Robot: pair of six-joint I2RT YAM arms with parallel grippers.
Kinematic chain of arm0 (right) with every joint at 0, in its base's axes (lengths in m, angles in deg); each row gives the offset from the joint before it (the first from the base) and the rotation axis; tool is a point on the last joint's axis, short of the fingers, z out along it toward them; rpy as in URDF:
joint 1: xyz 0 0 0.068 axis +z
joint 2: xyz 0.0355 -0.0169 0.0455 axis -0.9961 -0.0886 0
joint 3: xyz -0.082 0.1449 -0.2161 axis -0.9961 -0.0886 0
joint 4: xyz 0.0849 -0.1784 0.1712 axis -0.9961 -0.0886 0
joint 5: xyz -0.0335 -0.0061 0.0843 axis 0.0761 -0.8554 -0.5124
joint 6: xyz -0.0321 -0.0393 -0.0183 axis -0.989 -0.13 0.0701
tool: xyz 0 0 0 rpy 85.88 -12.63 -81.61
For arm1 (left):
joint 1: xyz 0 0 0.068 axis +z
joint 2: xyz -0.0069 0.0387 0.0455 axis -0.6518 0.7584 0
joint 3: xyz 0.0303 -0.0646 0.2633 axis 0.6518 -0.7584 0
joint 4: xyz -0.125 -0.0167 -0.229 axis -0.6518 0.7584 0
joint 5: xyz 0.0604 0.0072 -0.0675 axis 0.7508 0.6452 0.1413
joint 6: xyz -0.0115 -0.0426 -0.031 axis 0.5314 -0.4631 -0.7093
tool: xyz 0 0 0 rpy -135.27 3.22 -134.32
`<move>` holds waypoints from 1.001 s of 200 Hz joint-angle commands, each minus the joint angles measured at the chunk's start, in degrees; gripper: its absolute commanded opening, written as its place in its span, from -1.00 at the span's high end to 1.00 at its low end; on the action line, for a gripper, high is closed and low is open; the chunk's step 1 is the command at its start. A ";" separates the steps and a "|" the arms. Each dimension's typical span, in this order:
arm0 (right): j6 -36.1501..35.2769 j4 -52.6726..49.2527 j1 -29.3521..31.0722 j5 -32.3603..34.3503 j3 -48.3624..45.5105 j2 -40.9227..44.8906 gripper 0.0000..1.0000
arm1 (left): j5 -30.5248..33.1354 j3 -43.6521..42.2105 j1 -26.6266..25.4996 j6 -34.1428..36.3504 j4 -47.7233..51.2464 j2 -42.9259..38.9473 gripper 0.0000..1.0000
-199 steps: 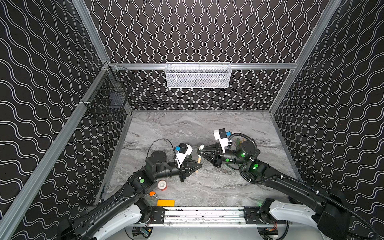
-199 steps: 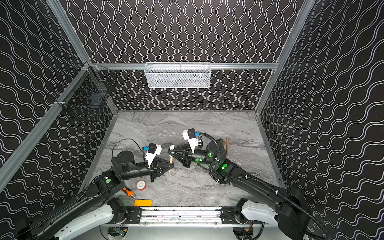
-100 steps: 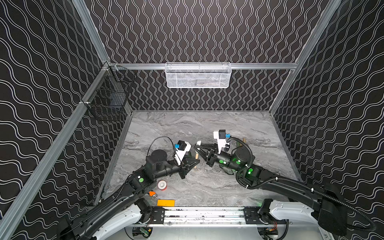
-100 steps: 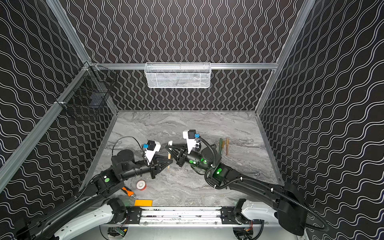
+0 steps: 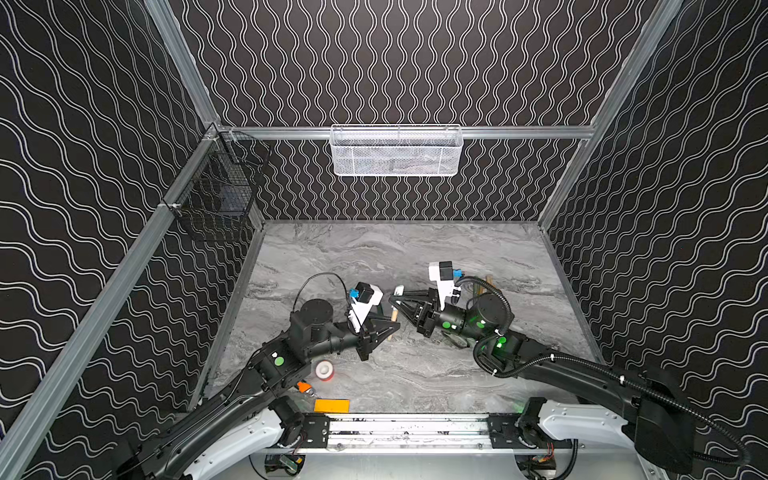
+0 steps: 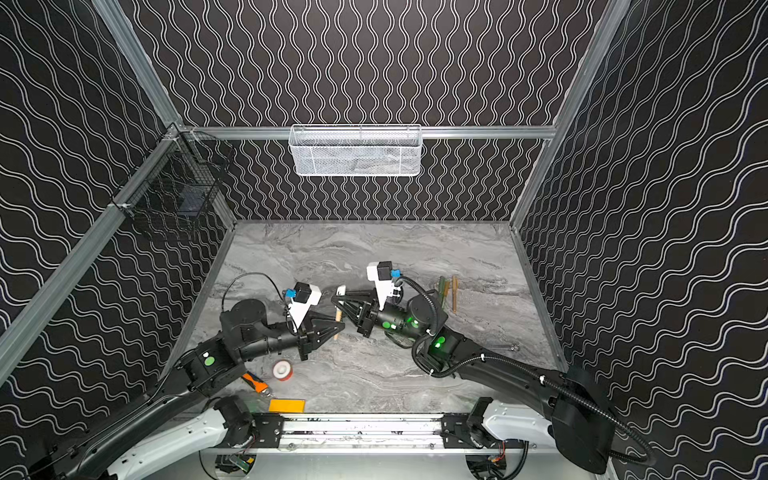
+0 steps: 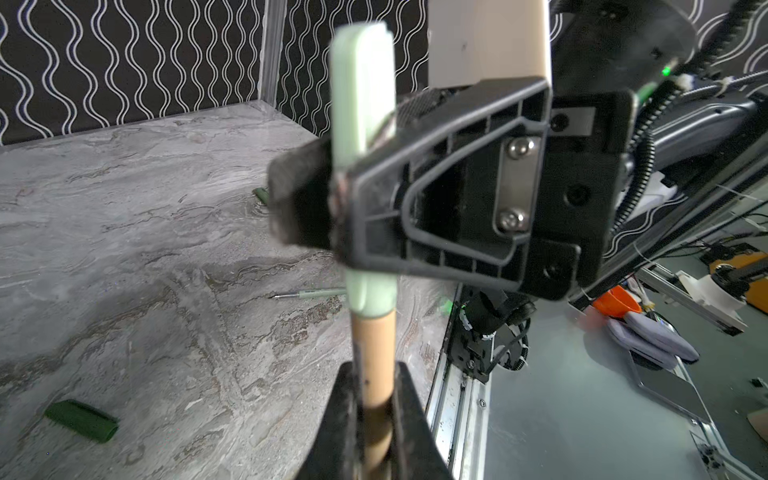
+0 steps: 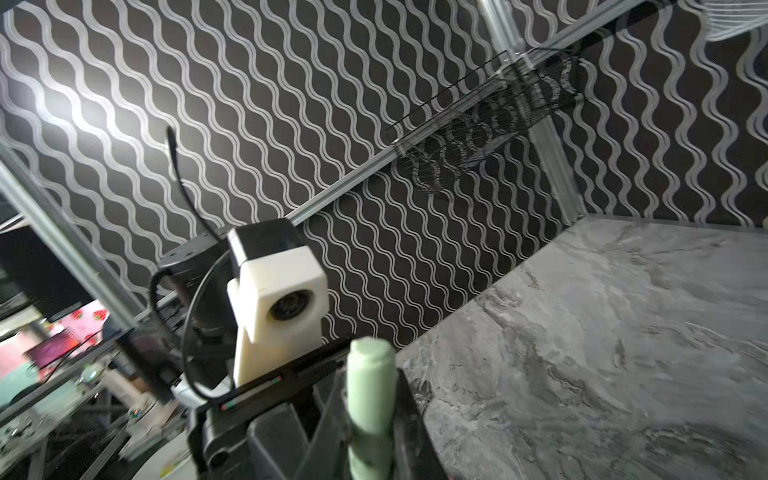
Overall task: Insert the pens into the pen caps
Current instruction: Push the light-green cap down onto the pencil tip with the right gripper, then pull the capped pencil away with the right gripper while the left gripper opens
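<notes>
Left gripper (image 7: pixel 372 382) pinches tan cylindrical pen barrel (image 7: pixel 371 336); right gripper (image 7: pixel 338 203), straight ahead, pinches pale-green plastic cap (image 7: pixel 360 83), held coaxial for push-fit.

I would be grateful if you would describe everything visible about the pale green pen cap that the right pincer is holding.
The pale green cap is a short, stubby tube, apparently of smooth matte plastic, with a rounded closed end. The right pincer is shut across its middle and holds it off the table. It is in line with the tan pen gripped by the left pincer. Its open end sits over that pen's tip and hides it; how far in the pen reaches cannot be told.
</notes>
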 commanded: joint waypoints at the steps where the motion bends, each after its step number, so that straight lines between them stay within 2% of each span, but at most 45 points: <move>1: -2.06 -14.44 0.27 -20.64 0.80 -1.19 1.00 | 3.78 0.75 0.23 2.37 -20.89 -0.59 1.00; 23: -3.09 -18.71 0.29 -17.71 2.87 -2.00 1.00 | 3.34 0.84 0.23 1.83 -21.41 -0.42 1.00; 38: -2.58 -20.92 0.34 -13.11 3.82 -2.10 1.00 | 3.81 0.75 0.15 1.62 -21.45 -0.57 1.00; 78: 2.90 -21.27 0.03 -2.52 2.81 -0.26 1.00 | 5.07 1.01 0.23 1.50 -19.66 -0.94 1.00; 89: 4.41 -21.38 -1.14 -0.19 2.54 0.52 1.00 | 5.34 1.09 0.23 1.27 -18.75 -1.17 0.78; 97: 6.05 -21.15 -2.65 1.23 2.21 1.11 1.00 | 5.32 1.09 0.22 1.15 -17.96 -1.31 0.44; 114: 10.76 -18.20 -7.54 3.94 -0.19 2.48 1.00 | 4.40 0.84 0.23 1.41 -15.64 -2.10 -0.08; 128: 13.30 -16.84 -13.17 2.94 -2.08 2.95 1.00 | 4.60 0.64 0.18 1.11 -12.05 -2.96 -0.47; 144: 12.57 -18.66 -19.06 1.11 -2.43 2.28 1.00 | 4.83 -0.25 0.15 0.43 -8.28 -5.04 -0.95; 174: 3.75 -31.67 -26.72 0.74 3.13 -5.15 1.00 | 7.06 -1.10 0.22 0.30 -0.45 -10.36 -0.97; 200: -5.70 -45.33 -31.79 6.41 10.90 -15.00 1.00 | 9.19 0.13 0.22 1.32 6.73 -13.40 -0.97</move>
